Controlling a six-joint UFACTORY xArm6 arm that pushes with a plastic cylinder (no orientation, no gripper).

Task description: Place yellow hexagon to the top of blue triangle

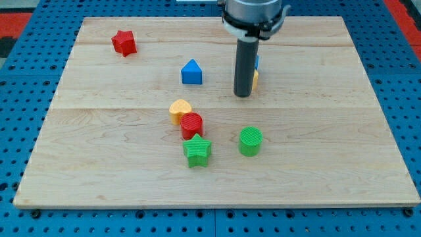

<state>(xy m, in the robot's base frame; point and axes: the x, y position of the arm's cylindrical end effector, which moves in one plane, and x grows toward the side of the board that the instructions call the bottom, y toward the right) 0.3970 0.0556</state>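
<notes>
The blue triangle (191,72) stands in the upper middle of the board. My tip (243,95) rests on the board to its right, about a block's width away. Just behind the rod on its right side, a sliver of a yellow block (255,80) shows, with a sliver of a blue block (257,63) above it. Both are mostly hidden and their shapes cannot be made out. Another yellow block (179,110), rounded like a heart, lies below the triangle.
A red star (123,43) sits at the view's top left. A red cylinder (192,125) touches the rounded yellow block, and a green star (197,151) lies just below it. A green cylinder (250,141) stands below my tip.
</notes>
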